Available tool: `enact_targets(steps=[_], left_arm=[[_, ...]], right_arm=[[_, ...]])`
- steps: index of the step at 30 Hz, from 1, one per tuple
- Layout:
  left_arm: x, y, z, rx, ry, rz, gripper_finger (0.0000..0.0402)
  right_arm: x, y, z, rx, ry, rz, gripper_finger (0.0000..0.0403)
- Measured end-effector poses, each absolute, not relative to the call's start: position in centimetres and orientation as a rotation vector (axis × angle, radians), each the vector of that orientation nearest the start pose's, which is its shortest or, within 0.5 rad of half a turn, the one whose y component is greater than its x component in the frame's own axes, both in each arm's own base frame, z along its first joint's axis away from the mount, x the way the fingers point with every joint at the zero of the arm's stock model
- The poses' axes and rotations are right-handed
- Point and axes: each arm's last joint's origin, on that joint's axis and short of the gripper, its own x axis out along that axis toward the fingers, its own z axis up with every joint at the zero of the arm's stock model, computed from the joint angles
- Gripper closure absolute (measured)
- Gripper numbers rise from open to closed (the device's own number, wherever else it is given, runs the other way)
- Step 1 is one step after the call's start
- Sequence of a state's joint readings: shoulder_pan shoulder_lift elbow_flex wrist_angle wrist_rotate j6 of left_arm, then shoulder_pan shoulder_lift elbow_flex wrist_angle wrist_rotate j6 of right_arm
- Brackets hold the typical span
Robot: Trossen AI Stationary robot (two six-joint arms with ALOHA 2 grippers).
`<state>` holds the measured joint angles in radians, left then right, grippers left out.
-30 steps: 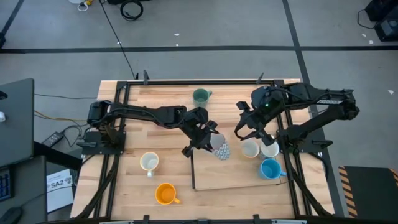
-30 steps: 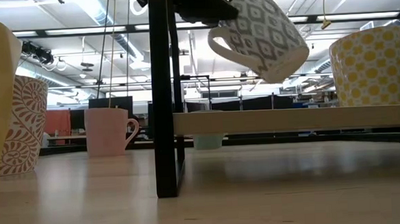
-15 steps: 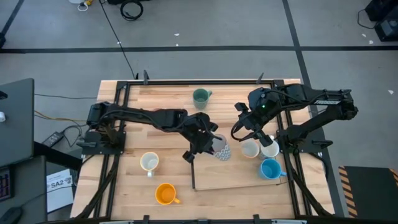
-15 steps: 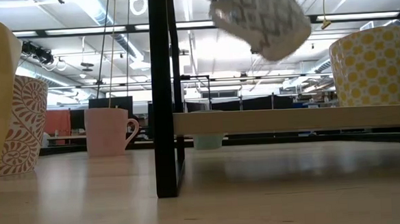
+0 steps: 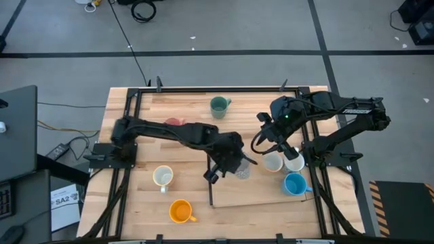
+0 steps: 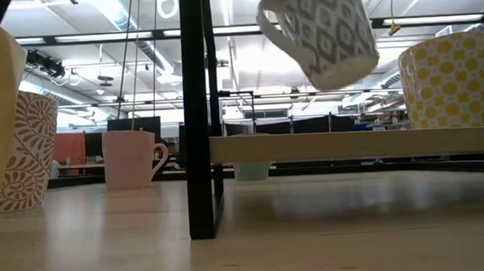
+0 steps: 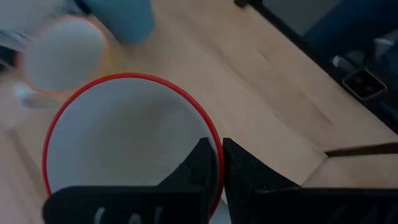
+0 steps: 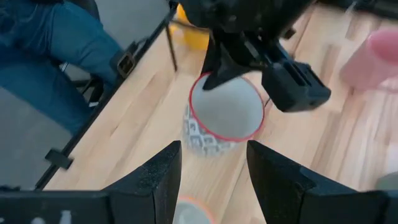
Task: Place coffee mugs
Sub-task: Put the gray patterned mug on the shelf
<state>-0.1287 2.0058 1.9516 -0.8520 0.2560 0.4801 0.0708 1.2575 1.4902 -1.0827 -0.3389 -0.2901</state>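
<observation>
My left gripper (image 5: 232, 163) is shut on a white mug with a grey diamond pattern and red rim (image 5: 242, 170), held in the air over the dark-edged wooden board (image 5: 258, 193). The low view shows this mug (image 6: 323, 27) tilted above the raised board (image 6: 350, 144). My right gripper (image 5: 266, 137) hangs open just right of it, above two cream mugs (image 5: 272, 162) (image 5: 294, 163) standing on the board. A blue mug (image 5: 295, 184) stands on the board beside them. The green (image 5: 218, 105), pink (image 5: 174, 122), white (image 5: 163, 176) and orange (image 5: 180, 211) mugs stand on the table. My left gripper pinches the patterned mug's red rim (image 7: 213, 142), one finger (image 7: 200, 163) inside the cup and one (image 7: 239, 171) outside its wall. It comes from above, slanting from the table's left. The mug is lifted clear, tilted, its handle (image 6: 271, 22) out to one side.
The board stands raised on a dark frame whose post (image 6: 198, 113) shows in the low view. Black rails (image 5: 129, 108) border the table's left and right. A person's legs in jeans (image 8: 43, 68) show beyond the table in the right wrist view.
My left gripper has carried the patterned mug a little toward the table's near edge and right, over the board's left part, with the arm stretching out farther. The mug rose slightly and turned about, staying tilted. My right gripper has barely shifted.
</observation>
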Motion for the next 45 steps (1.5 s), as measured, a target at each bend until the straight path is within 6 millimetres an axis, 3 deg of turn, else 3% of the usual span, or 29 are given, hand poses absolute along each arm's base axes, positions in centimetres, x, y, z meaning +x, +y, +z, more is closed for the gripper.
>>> enact_targets(steps=[9, 24, 39, 45], left_arm=[[45.6, -7.1, 29.1, 0.422, 0.910, -0.529, 0.0375], [45.5, -7.7, 26.8, 0.448, 1.043, -0.521, 0.0369], [45.5, -8.1, 26.9, 0.455, 1.040, -0.528, 0.0363], [45.4, -8.3, 27.0, 0.459, 1.032, -0.532, 0.0324]], right_arm=[[20.6, 2.4, 39.2, -0.107, 0.938, 0.499, 0.0216], [19.5, 2.3, 40.1, -0.094, 0.885, 0.483, 0.0216], [19.8, 2.4, 40.2, -0.098, 0.858, 0.482, 0.0216], [19.8, 2.4, 40.2, -0.098, 0.858, 0.482, 0.0216]])
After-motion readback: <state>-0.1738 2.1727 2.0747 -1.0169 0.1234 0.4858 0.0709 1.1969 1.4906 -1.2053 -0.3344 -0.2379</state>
